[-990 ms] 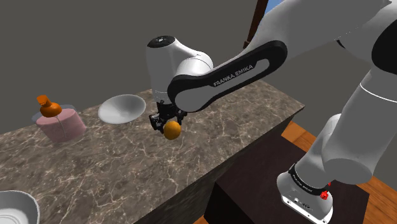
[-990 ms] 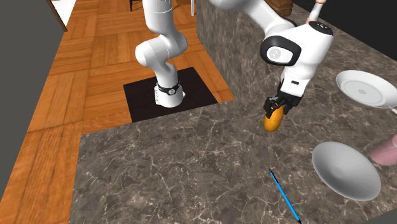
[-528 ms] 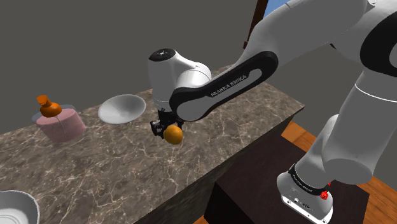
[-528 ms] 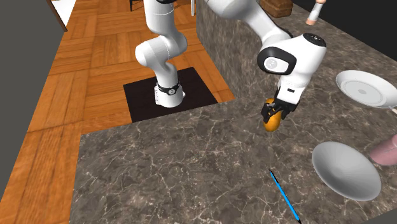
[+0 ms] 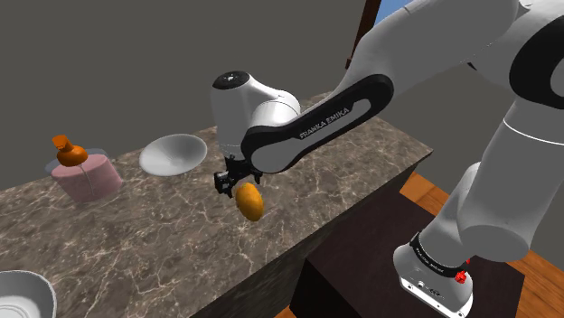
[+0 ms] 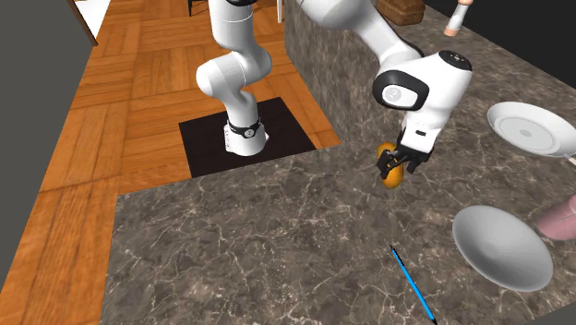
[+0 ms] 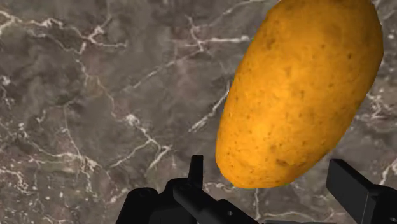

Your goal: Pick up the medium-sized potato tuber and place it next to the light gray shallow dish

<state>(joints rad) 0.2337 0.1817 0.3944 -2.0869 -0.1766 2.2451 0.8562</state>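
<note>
- Showing just under the fingertips of the gripper (image 5: 233,187), the orange-brown potato (image 5: 250,202) is tilted, with its long side slanted over the dark marble countertop (image 5: 136,235).
- In the wrist view the potato (image 7: 299,95) is between the two black fingers (image 7: 356,188). They stand apart and do not clasp it, so the gripper (image 7: 267,165) is opened and holds nothing.
- I cannot tell if the potato already touches the marble (image 7: 95,95) or is a little above it.
- In the second exterior view the potato (image 6: 395,177) is directly below the gripper (image 6: 395,164), not far from the inner corner of the L-shaped countertop (image 6: 277,231).
- In the shoulder view it is about midway between the countertop's edge at the grey wall and its front edge above the stand.
- The light grey shallow dish (image 5: 173,154) lies close to the wall edge. The potato is near it but apart, with bare marble between them.
- In the second exterior view this dish (image 6: 524,126) is at the right edge of the countertop.
- A pink jar (image 5: 86,173) with an orange top stands farther along the wall edge, beyond the dish.
- A second pale bowl (image 6: 503,246) and a blue pen (image 6: 413,284) lie well apart from the potato.
</note>
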